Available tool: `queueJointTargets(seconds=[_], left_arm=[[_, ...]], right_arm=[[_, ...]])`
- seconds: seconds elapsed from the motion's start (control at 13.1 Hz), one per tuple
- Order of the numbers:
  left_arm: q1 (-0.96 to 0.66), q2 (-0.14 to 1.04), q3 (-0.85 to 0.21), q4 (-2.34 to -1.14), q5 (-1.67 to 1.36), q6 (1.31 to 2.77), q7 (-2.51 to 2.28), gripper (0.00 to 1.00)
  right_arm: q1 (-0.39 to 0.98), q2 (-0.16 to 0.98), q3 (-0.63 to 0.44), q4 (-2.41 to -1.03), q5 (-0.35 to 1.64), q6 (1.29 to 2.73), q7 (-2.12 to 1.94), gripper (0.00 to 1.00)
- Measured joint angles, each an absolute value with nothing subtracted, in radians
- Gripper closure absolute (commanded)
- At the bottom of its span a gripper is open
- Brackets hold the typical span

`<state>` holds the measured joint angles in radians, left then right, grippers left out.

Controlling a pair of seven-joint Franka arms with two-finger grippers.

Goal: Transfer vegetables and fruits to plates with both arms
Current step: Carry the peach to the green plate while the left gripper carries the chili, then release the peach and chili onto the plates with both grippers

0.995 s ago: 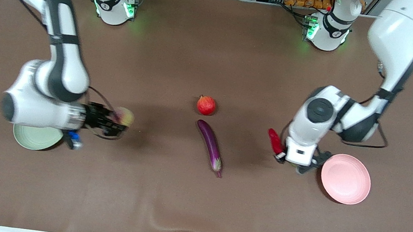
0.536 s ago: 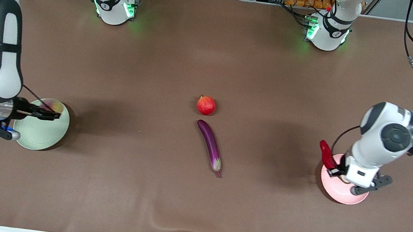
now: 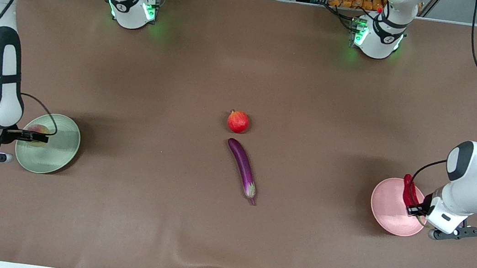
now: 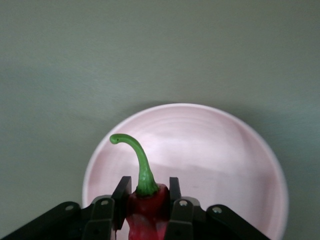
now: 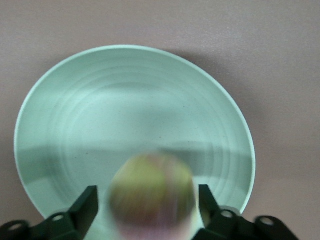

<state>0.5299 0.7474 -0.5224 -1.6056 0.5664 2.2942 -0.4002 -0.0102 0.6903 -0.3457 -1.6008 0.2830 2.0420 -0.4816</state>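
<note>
1. Bare brown desk lies nearest the front camera.
2. The pale pink plate sits toward the left arm's end of the desk. The left claw hangs over the plate's rim on that end. It is clamped narrow on the red chili pepper. In the left wrist view the pepper's body is pinched between the two fingers, and its curved green stem points out over the plate.
3. The pale green plate sits toward the right arm's end of the desk. The right claw is over it, fingers spread wide on either side of the peach. The peach shows blurred in the right wrist view, with a thin gap beside one finger. Whether it rests on the plate cannot be told.
4. The purple eggplant lies slantwise mid-desk, well apart from both plates.
5. The pomegranate sits just beside the eggplant's farther tip, not touching it.
6. The two green-lit arm bases stand along the farthest edge.
</note>
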Motion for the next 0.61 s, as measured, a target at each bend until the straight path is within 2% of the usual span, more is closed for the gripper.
queueJointTargets(seconds=[0.08,0.15,0.31,0.61], left_arm=[[0.53,0.752,-0.512,-1.593,0.566,2.294,-0.368,1.0],[0.53,0.757,-0.509,-1.581,0.566,2.294,-0.353,0.78],[0.527,0.768,-0.508,-1.572,0.565,2.294,-0.35,0.0],[0.52,0.771,-0.518,-1.561,0.557,2.294,-0.35,0.0]], right_arm=[[-0.005,0.684,-0.342,-1.589,0.283,1.985,-0.478,0.0],[0.004,0.671,-0.338,-1.574,0.283,1.908,-0.452,0.0],[0.055,0.618,-0.33,-1.548,0.283,1.764,-0.291,0.0],[0.218,0.524,-0.318,-1.543,0.325,1.61,0.079,0.0]])
